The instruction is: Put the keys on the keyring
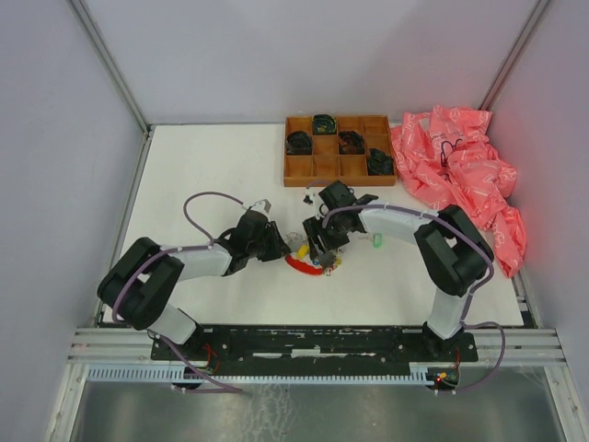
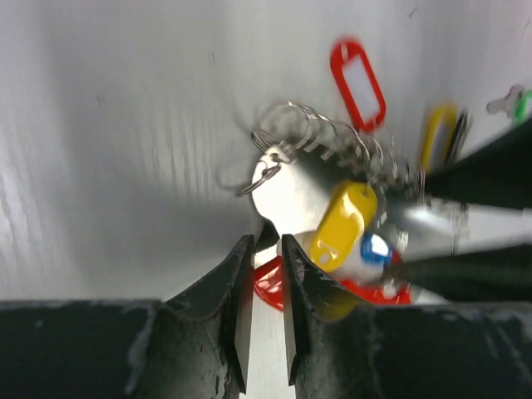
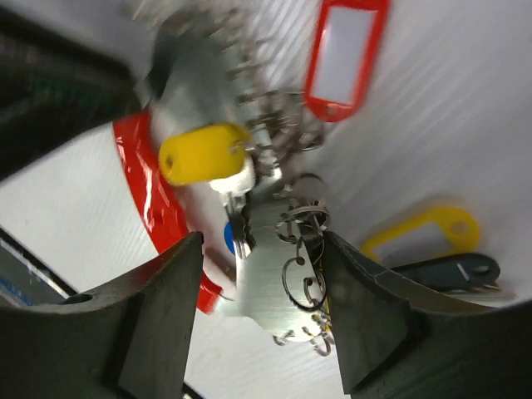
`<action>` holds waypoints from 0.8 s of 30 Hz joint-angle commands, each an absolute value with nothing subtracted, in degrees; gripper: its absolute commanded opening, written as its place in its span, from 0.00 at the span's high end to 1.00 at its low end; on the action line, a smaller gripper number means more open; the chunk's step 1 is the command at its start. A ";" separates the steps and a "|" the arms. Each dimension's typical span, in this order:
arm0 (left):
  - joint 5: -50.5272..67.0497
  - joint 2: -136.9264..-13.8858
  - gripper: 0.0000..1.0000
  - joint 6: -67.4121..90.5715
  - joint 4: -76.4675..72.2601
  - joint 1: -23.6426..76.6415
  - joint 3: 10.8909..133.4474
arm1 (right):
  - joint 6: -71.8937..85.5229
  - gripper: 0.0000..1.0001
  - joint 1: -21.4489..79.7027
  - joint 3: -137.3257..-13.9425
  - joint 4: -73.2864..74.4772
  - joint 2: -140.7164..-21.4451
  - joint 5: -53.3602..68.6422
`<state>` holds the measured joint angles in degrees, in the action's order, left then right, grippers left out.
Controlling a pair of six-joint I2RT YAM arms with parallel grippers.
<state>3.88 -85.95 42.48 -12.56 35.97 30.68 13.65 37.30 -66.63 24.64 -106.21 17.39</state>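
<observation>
A white table (image 1: 202, 184) carries everything. At its far right a crumpled pink plastic sheet (image 1: 456, 170) is heaped. Just beside it, at the far edge, a brown wooden tray (image 1: 340, 181) is set, with dark coiled items (image 1: 324, 123) lodged in four of its compartments.

Both arms are bent inward toward the middle of the table, where the keyring (image 1: 308, 258) is found between the two grippers, its curved red strap (image 1: 296, 263) laid on the table on the near side.

The right gripper (image 3: 262, 249) is held spread, its fingers set on either side of a silvery metal plate (image 3: 266, 287) and the small wire rings bunched against it, with a gap left on at least one side.

The left gripper (image 2: 266, 245) is pressed nearly together, only a slim slit being left between its fingers. The tips are placed at the lower edge of the plate, over the red strap — whether anything is pinched cannot be told.

A yellow tag (image 2: 345, 220) and a blue tag (image 2: 376, 248) are seen within the bunch. More keys (image 2: 507, 104) are scattered on the table near it — a red tag (image 3: 345, 58) just beside the rings, a second yellow tag (image 3: 424, 233) touching a black tag (image 3: 453, 270), and a green tag (image 1: 375, 242) farther off.
</observation>
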 commanded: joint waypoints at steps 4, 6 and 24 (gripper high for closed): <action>5.65 -93.13 0.72 36.19 -11.51 32.99 38.18 | 19.17 0.34 45.93 -58.01 21.57 -97.69 23.26; 5.80 -92.32 0.70 34.41 -10.21 32.98 39.31 | 18.79 0.33 45.99 -57.24 21.24 -94.68 21.97; 6.91 -78.41 0.54 31.33 -4.24 34.61 35.60 | 18.08 0.45 36.63 -68.86 19.30 -99.76 20.56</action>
<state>5.48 -79.96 33.21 -5.30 34.24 37.19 14.85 36.62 -64.66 22.70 -94.43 18.37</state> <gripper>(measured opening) 0.459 0.594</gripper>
